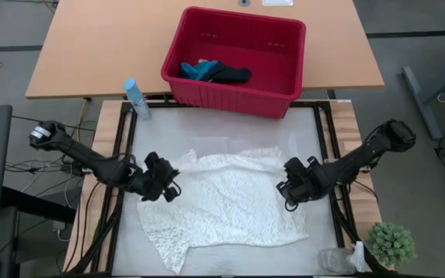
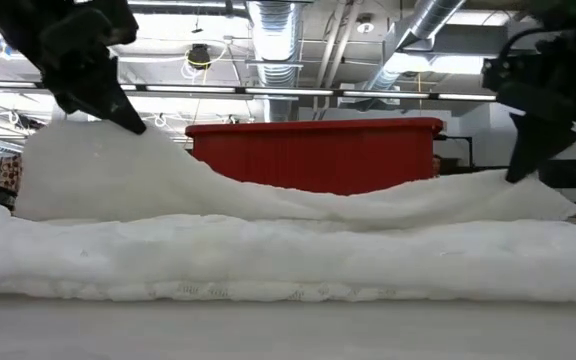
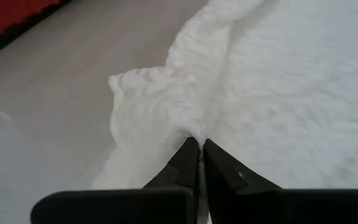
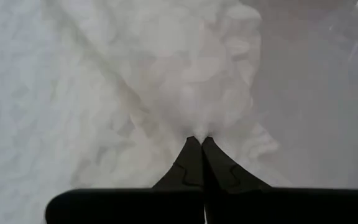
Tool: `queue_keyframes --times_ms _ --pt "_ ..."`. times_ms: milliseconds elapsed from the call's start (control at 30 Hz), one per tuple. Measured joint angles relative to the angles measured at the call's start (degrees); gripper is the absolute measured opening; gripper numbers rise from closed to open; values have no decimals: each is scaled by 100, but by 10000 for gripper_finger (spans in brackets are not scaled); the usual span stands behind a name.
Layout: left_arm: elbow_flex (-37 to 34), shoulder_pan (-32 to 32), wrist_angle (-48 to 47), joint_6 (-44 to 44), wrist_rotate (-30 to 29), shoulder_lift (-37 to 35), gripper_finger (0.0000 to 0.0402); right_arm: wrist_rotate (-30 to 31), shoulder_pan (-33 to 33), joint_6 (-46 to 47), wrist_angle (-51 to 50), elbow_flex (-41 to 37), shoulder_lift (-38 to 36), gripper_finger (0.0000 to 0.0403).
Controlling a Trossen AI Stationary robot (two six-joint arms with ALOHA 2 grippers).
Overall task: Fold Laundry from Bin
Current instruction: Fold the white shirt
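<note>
The large white lacy cloth lies spread on the pale mat in front of the red bin. A teal-blue item and a dark item lie in the bin. My left gripper is shut on the cloth's left edge. My right gripper is shut on the cloth's right edge. In the low view the cloth rises toward both grippers and sags between them. My left gripper pinches a bunched fold at the cloth's left edge between its two fingertips, coming from the table's left. The cloth is raised there, the rest lies on the mat. My right gripper pinches a gathered fold at the cloth's right edge between its fingertips, coming from the table's right. The cloth is raised slightly at the hold, the rest on the mat.
A light-blue bottle with a blue cap stands at the mat's far left corner. A clear cup and a small green plant stand at the near right. A wooden table lies behind, under the bin.
</note>
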Motion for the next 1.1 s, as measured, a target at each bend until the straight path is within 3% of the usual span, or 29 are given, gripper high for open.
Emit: queue_keyframes --times_ms 233,533,700,867,1100 --pt "-150 -326 -251 -493 -22 0 0 -133 379 323 138 -274 -2 18" --pt "-871 -326 140 -749 -23 2 20 -394 447 -217 232 -323 -2 139" --pt "-849 -350 560 -1 518 -4 67 -182 475 -1170 336 -280 -17 183" --pt "-456 -429 997 954 755 -9 125 60 477 -2364 502 -10 -20 196" --pt "-197 -325 1092 2240 -439 -11 178 513 -103 -3942 678 14 -20 198"
